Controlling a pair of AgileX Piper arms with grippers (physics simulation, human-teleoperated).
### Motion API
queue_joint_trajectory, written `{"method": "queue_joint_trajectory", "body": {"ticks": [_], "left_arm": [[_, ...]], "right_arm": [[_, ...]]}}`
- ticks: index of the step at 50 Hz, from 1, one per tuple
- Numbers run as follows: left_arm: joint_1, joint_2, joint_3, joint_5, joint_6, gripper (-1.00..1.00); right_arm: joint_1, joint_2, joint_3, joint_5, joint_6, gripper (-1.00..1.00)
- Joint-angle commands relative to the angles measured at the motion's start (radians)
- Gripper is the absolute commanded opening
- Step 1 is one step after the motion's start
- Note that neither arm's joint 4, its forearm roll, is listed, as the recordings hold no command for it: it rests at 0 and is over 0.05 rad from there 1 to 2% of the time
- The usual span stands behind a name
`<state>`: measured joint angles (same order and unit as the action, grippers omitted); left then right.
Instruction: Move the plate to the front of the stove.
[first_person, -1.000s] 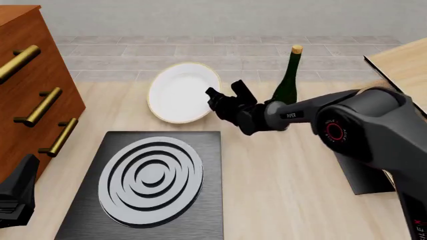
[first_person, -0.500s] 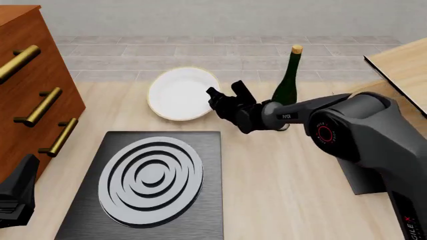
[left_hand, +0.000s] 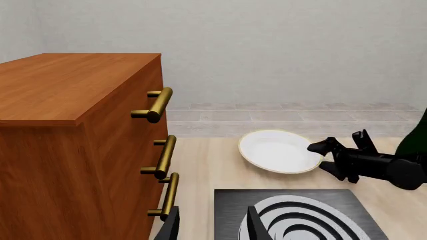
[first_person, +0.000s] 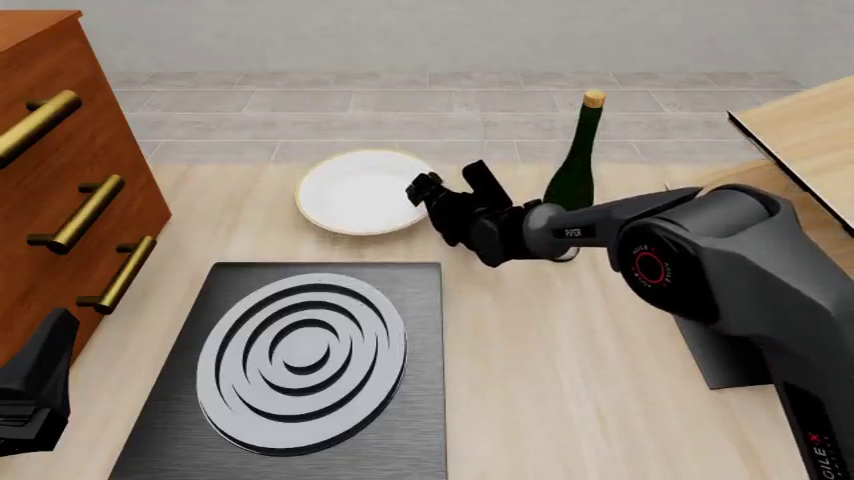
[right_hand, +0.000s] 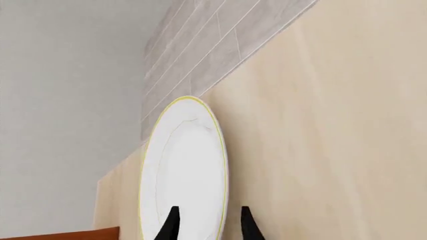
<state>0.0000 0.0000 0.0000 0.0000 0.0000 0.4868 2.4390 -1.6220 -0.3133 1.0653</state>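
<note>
Right pincer (first_person: 451, 184) parted, straddling plate (first_person: 356, 191) rim; left pincer (left_hand: 212, 224) parted, holding nothing. Plate lowered flatter onto surface (first_person: 574, 340) than before. "PIPER" legible behind pincer.

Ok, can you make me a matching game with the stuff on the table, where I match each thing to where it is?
Things:
1. round white plate with gold rim
2. dark green glass bottle
3. flat black stove with silver rings
4. brown wooden drawer chest

Places:
A. at the table's left edge
B. nearest the camera, in front of the plate
C. lying at the right gripper tips
D. standing upright behind the right arm

Pairs: 1-C, 2-D, 3-B, 4-A
</note>
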Motion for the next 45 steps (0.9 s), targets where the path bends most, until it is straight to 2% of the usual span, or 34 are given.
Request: {"method": "queue_joint_trajectory", "body": {"ticks": [1,20,32,42,43,45], "left_arm": [[0.0,0.0,0.0,0.0,0.0,1.0],[0.0,0.0,0.0,0.0,0.0,1.0],[0.0,0.0,0.0,0.0,0.0,1.0],[0.0,0.0,0.0,0.0,0.0,1.0],[0.0,0.0,0.0,0.0,0.0,1.0],[0.0,0.0,0.0,0.0,0.0,1.0]], "right_arm": [[-0.011,0.028,0.02,0.015,-0.026,1.0],[-0.029,-0.012,0.097,-0.001,-0.049,1.0],[-0.049,-0.112,0.199,-0.02,-0.08,1.0],[-0.028,-0.225,0.282,-0.034,-0.094,1.0],[-0.025,-0.243,0.289,-0.036,-0.108,1.0],[-0.018,-0.264,0.303,-0.036,-0.099,1.0]]}}
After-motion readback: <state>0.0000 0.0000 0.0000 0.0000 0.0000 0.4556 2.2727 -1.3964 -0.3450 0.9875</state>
